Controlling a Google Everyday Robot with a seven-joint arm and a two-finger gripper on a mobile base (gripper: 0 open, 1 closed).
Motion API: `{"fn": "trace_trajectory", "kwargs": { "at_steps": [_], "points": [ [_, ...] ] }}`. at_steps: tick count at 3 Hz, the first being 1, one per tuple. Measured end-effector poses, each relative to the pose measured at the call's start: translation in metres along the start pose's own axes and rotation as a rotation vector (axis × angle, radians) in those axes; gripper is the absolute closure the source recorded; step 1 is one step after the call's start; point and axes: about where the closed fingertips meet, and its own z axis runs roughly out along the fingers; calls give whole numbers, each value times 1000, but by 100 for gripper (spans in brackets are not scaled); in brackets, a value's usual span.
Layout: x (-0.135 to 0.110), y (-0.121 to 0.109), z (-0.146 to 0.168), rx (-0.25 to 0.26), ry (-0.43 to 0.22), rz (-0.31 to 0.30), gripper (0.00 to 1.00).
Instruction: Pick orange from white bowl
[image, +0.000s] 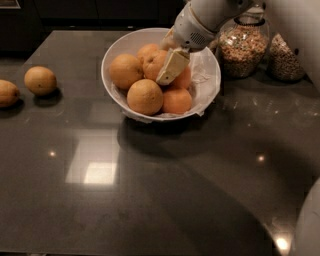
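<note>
The white bowl (111, 56) stands at the back middle of the dark counter, lined with crumpled white paper (204, 70). It holds several oranges: one at the left (125, 71), one at the front (145, 96), one at the front right (176, 100) and others behind. My gripper (172, 66) reaches down into the bowl from the upper right. It lies against an orange in the middle (154, 64), which it partly hides.
Two paler yellowish fruits (40, 80) (7, 93) lie on the counter at the far left. Two glass jars of nuts (242, 47) (285, 59) stand right of the bowl. My arm comes in over them. Part of my body (307, 225) shows at the lower right.
</note>
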Motion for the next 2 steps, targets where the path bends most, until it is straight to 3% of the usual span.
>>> {"fn": "trace_trajectory", "kwargs": {
  "at_steps": [2],
  "points": [
    [0,0,0,0,0,0,78]
  ]
}}
